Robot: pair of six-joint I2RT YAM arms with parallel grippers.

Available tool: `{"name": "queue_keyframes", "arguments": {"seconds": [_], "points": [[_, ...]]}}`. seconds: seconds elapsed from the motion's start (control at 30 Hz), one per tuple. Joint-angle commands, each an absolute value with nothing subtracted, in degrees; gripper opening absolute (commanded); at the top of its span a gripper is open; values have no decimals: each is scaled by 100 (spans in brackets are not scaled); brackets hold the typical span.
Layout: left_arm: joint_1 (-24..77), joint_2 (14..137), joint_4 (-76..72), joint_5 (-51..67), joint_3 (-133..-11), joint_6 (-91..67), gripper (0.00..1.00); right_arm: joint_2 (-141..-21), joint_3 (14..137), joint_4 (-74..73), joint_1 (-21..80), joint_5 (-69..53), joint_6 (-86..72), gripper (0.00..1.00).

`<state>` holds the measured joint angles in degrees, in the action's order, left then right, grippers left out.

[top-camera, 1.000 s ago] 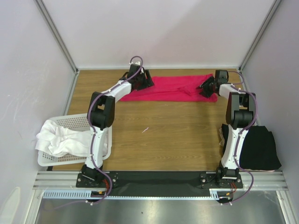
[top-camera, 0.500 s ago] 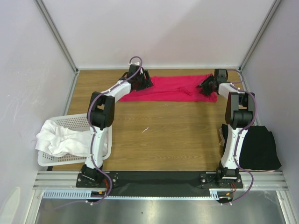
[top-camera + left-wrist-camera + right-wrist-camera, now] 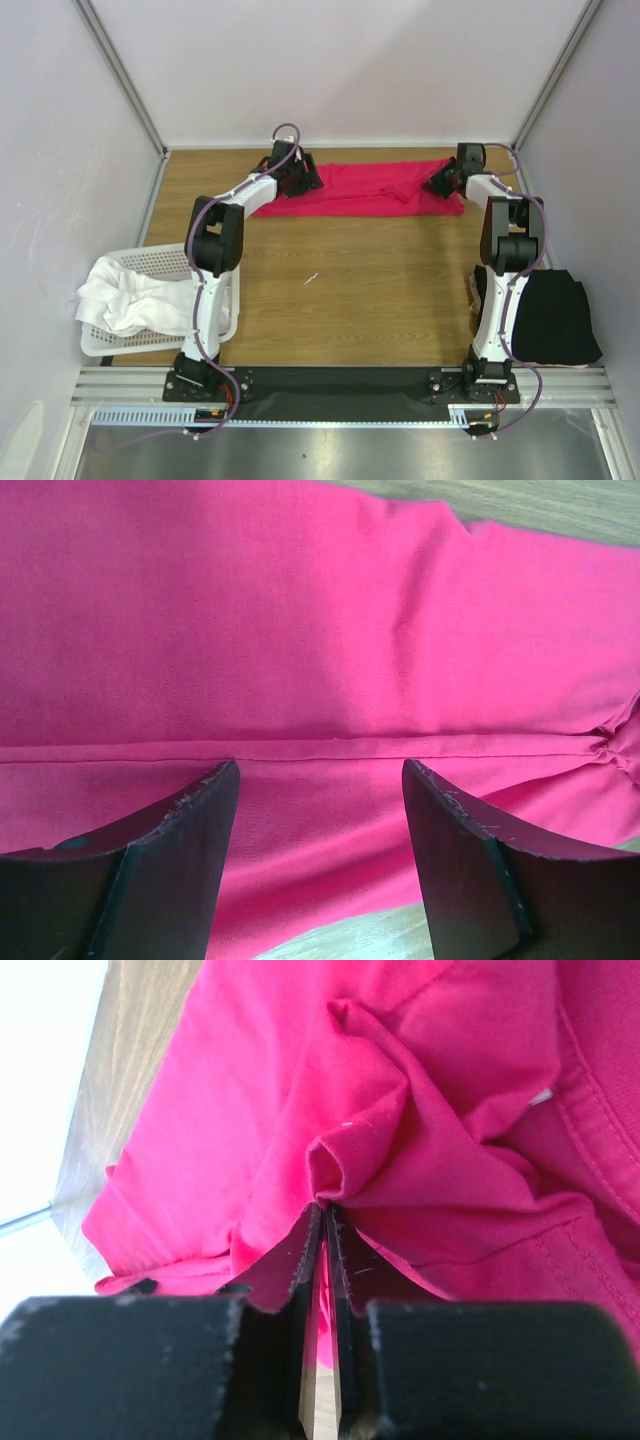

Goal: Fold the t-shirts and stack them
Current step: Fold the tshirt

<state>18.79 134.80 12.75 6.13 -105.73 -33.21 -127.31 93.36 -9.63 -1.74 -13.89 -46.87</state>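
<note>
Top view: the pink shirt (image 3: 370, 190) lies along the far edge of the desk (image 3: 350, 300), with the left tool (image 3: 310, 180) at its left end and the right tool (image 3: 435, 186) at its right. A black shirt (image 3: 560, 315) lies near right. White shirts (image 3: 120, 295) fill a basket (image 3: 170, 262) near left.
Left wrist: its jaws stand wide over a pink seam.
Right wrist: its jaws are pinched narrow on a pink fold.

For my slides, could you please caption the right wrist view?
Right pincer shut on a bunched fold of the crimson-pink t-shirt on the wooden table.
</note>
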Motion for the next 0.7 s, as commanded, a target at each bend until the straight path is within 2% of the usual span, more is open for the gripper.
{"name": "queue_keyframes", "arguments": {"seconds": [0.0, 0.1, 0.2, 0.23, 0.33, 0.43, 0.67], "points": [[1846, 13500, 1230, 563, -10556, -3419, 72, -12832, 9676, -1002, -123, -1354, -4720, 7], [1819, 13518, 1230, 571, -10547, -3428, 72, -12893, 9843, -1142, -123, -1310, -4667, 10], [1811, 13535, 1231, 589, -10547, -3428, 72, -12999, 10133, -1484, -123, -1231, -4580, 23], [1802, 13544, 1230, 589, -10556, -3436, 72, -13008, 10160, -1677, -123, -1213, -4570, 32], [1793, 13518, 1222, 563, -10564, -3410, 72, -12929, 10073, -2047, -132, -1020, -4430, 49], [1775, 13474, 1248, 501, -10556, -3366, 72, -12640, 9713, -2294, -219, -809, -4272, 60], [1670, 13456, 1336, 264, -10564, -3375, 72, -11848, 8421, -2382, -597, -484, -3938, 64]]}}
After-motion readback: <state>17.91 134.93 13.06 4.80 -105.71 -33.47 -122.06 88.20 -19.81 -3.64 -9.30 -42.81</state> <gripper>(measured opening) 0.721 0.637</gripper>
